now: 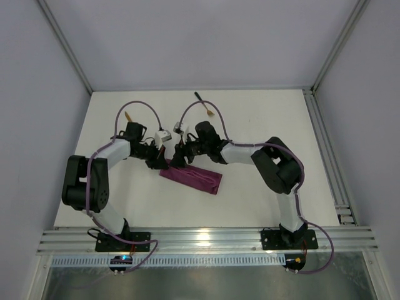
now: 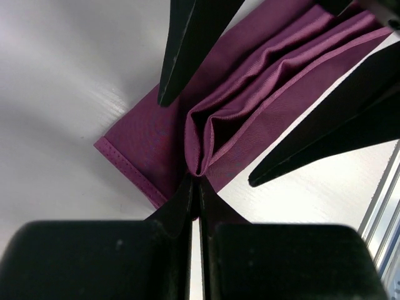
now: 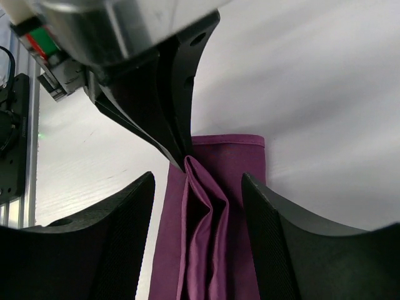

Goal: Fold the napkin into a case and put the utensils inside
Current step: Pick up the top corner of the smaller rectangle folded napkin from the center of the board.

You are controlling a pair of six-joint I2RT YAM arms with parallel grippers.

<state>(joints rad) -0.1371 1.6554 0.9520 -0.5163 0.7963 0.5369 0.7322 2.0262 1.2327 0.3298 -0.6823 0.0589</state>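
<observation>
Ok so the soft magenta-purple cloth napkin (image 1: 195, 179) is lying on the white bench (image 1: 269, 119) about mid-way between the two arms, folded into a long narrow strip with a few pleats running along it. The left arm's fingers (image 2: 187, 201) are pressed together, pinching one raised fold right at the near-left end of the strip. The right arm's fingers (image 3: 115, 244) are spread apart over that same end, one on each side of the pleats and holding nothing. A black-handled, gold-headed utensil (image 1: 205, 105) sits well apart at the far edge of the bench, and a second gold tip (image 1: 128, 117) pokes out beside the left arm. Too small to tell fork from knife.
</observation>
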